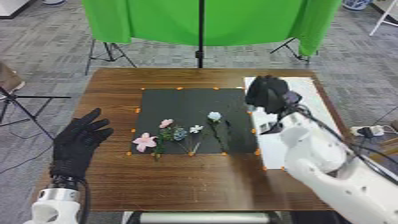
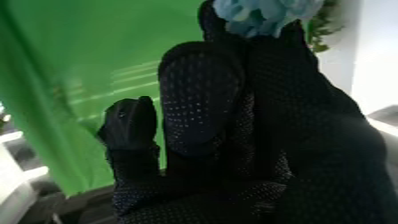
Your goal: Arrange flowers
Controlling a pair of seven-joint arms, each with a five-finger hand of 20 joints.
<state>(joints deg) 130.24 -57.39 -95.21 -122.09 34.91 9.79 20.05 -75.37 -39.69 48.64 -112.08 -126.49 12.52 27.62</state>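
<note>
So the right hand [image 1: 265, 94] is by the right edge of the black mat [image 1: 178, 104], blue flower [image 2: 265, 16] right up at it, can't tell if it's gripping. I'd handle it by the stem, gently, petals uncrushed, clear of the white rose [image 1: 214, 116] on the mat

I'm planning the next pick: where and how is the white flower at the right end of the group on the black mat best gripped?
Probably by the stem, just below the bloom, coming from the right and above. The stem is slim and runs toward the mat's near edge, while the other flowers lie to its left.
</note>
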